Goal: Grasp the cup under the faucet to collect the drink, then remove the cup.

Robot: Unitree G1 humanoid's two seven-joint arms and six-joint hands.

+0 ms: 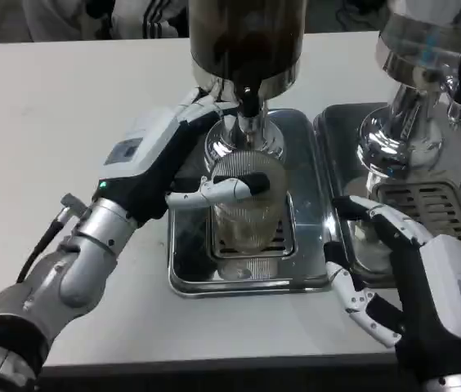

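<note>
**Head view: cup under the faucet**

Left hand (183, 155) has its fingers spread beside the clear ribbed plastic cup (247, 208), which stands on the steel drip tray (308, 204) under the black faucet (248, 102) of the dark drink dispenser (247, 41). Right hand (394, 278) hovers above the white bench (51, 106) beside the tray, fingers spread and holding nothing.
</note>
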